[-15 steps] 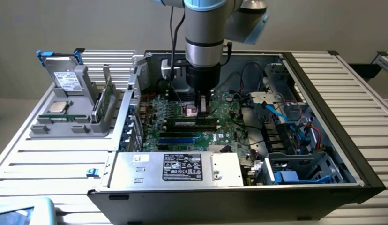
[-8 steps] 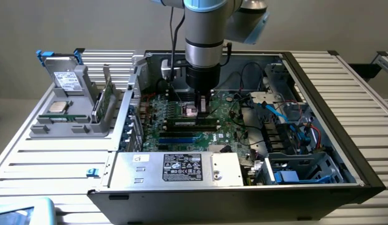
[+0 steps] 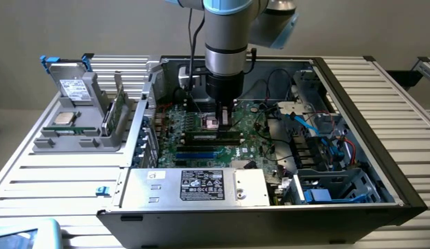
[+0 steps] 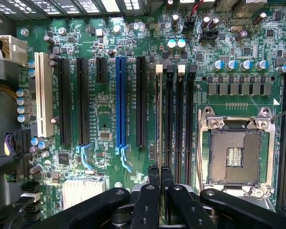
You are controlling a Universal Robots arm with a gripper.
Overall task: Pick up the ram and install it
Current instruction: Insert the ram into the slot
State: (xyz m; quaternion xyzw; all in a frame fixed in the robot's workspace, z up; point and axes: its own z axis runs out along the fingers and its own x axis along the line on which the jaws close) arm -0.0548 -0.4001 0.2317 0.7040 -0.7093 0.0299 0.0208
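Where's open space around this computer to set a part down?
Bare slatted table in front of the grey parts holder, and along the exterior view's right of the computer case. Crowded inside: cables, drive bays, the hand over the motherboard.

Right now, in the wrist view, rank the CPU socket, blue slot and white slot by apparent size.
1. CPU socket.
2. Blue slot and white slot: too alike to rank.
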